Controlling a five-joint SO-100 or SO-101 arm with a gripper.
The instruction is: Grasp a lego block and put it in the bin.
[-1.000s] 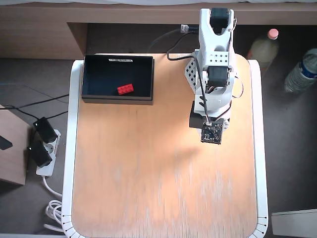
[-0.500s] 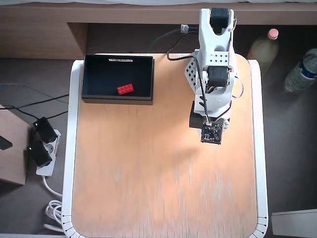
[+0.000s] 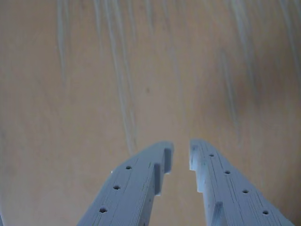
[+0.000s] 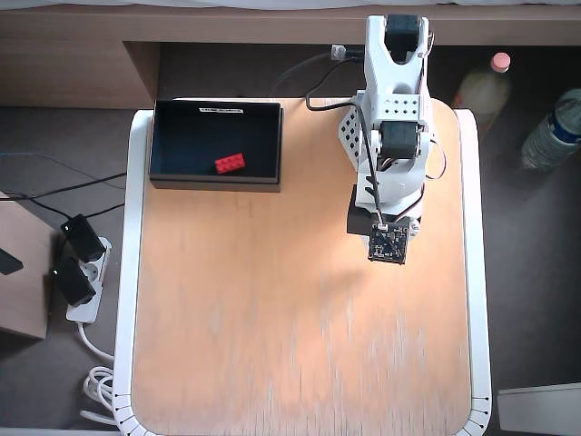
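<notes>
In the overhead view the red lego block (image 4: 230,163) lies inside the black bin (image 4: 172,145), right of the middle of its floor. The bin stands at the table's back left corner, and its white label strip (image 4: 221,109) is on the far rim. The white arm (image 4: 392,136) is folded at the back right, well away from the bin. Its wrist camera board (image 4: 388,243) hides the fingers from above. In the wrist view my gripper (image 3: 181,149) points at bare wood. Its two light blue fingers (image 3: 136,183) stand a narrow gap apart and hold nothing.
The wooden table (image 4: 300,345) has a white edge. Beside it on the floor are two bottles (image 4: 554,132) at the right and a power strip with plugs (image 4: 82,272) at the left. A wooden ledge (image 4: 73,64) runs along the back.
</notes>
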